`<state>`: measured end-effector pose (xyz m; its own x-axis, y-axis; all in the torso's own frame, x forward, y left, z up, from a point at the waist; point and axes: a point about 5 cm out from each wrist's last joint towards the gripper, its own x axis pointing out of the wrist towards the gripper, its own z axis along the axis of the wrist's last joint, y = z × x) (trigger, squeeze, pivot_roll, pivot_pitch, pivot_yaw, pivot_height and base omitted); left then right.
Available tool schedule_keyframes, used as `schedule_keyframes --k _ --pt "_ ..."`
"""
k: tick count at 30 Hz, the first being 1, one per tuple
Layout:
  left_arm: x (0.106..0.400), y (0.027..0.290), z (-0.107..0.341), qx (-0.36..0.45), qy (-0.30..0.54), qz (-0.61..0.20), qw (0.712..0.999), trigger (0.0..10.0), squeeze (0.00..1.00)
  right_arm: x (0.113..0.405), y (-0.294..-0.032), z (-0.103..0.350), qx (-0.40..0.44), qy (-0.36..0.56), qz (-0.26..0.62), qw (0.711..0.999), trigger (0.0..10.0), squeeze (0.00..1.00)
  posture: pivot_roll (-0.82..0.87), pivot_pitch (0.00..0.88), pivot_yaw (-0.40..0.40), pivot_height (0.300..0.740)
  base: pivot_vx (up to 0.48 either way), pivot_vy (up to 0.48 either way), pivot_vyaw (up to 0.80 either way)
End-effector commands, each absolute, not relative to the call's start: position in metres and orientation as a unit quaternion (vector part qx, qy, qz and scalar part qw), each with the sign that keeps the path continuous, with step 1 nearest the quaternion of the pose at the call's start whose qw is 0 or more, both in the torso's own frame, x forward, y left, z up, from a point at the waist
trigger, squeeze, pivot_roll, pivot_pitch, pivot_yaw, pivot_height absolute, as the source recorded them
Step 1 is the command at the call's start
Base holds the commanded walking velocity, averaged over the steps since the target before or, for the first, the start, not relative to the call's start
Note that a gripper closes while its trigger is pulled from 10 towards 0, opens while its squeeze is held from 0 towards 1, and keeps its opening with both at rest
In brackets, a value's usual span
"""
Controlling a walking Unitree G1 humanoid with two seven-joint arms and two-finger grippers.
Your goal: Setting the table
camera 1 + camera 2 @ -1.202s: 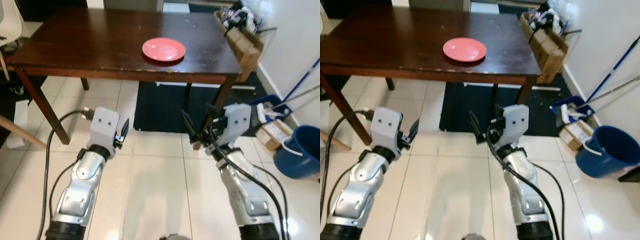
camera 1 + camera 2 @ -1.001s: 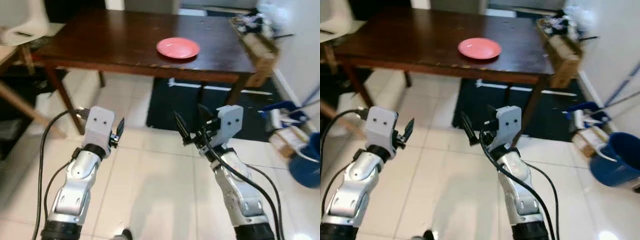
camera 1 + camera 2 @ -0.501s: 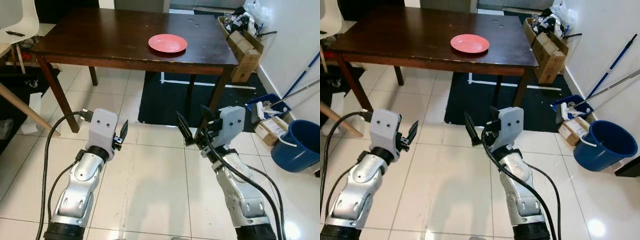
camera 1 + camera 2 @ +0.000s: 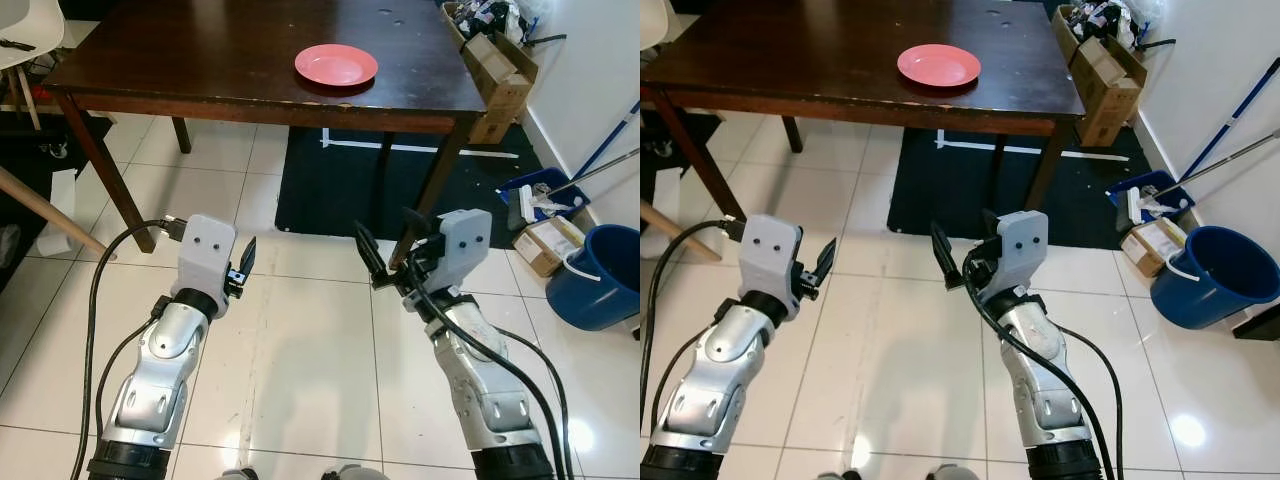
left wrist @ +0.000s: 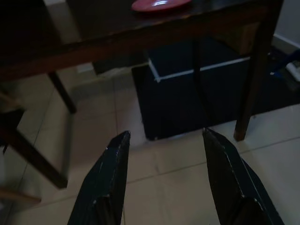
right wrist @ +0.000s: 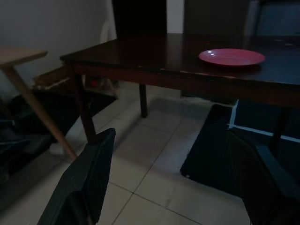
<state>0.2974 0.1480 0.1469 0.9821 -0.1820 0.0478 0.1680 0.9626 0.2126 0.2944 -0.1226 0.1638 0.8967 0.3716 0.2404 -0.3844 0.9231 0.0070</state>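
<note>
Both end effectors are empty with their fingers spread wide: the left end effector (image 4: 246,262) and the right end effector (image 4: 392,252) are held out at about the same height over the tiled floor (image 4: 300,360), well short of the table (image 4: 200,60). On the table sits a pink plate (image 4: 336,64), near the front edge and toward the right end. Nothing else for a place setting can be seen on the tabletop.

Judging from this, the step in hand is moving about the room with nothing carried, either toward the table or off to fetch the next item; which one cannot be told. To do it well, keep both arms tucked and level so the open fingers stay below the table edge and clear of the right front leg (image 4: 435,190), which stands just ahead of the right arm. Mind the dark mat (image 4: 330,190) under the table, a possible trip edge. On the right, a blue bucket (image 4: 598,275) and a mop (image 4: 560,190) narrow the passage, so any turn is safer to the left. The cardboard box (image 4: 497,70) stands close to the table's right end.
</note>
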Motion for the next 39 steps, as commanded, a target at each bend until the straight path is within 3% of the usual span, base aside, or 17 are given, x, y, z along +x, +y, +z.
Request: schedule_keyframes --k 1,39 --pt "0.2938 0.1528 0.1368 0.11 -0.012 -0.081 0.991 10.0 0.0 0.2932 -0.1213 0.1575 0.025 -0.104 0.2 0.974 10.0 0.0 -0.12 0.0 0.019 0.74 0.0 0.0 0.8" --pt "0.2938 0.1542 0.1338 0.118 -0.005 -0.077 0.99 10.0 0.0 0.294 -0.124 0.1588 0.04 -0.105 0.191 0.975 10.0 0.0 -0.12 0.0 0.021 0.74 0.0 0.0 0.79"
